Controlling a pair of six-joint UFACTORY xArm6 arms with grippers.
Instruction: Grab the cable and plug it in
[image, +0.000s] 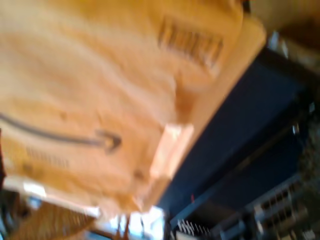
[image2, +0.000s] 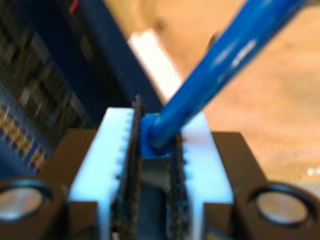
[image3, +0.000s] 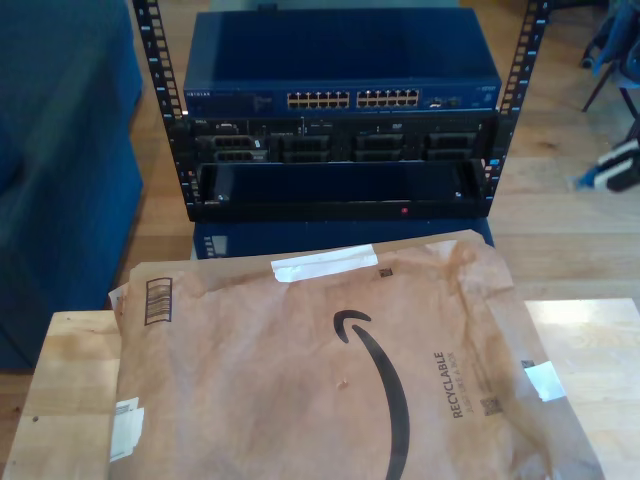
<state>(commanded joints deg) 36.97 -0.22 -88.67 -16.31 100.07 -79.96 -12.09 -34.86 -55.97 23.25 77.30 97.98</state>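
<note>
The cable (image2: 220, 65) is a bright blue cord running away from my second gripper (image2: 157, 135), whose white toothed fingers (image2: 112, 145) are shut on its end. The plug is hidden between the jaws. Beyond the cable lie a brown paper mailer (image2: 260, 115) and the dark blue rack front (image2: 75, 75). The first wrist view is blurred and looks over the same mailer (image: 90, 90) toward the rack (image: 240, 130). In the exterior view, a blue network switch (image3: 340, 75) with a row of ports (image3: 352, 99) sits at the top of the rack.
The large brown paper mailer (image3: 330, 370) with a white tape strip (image3: 324, 264) covers most of the wooden table (image3: 70, 400). The rack's black posts (image3: 150, 60) stand behind it, with servers (image3: 340, 142) under the switch. A blue fabric mass (image3: 60, 150) is at the exterior view's left.
</note>
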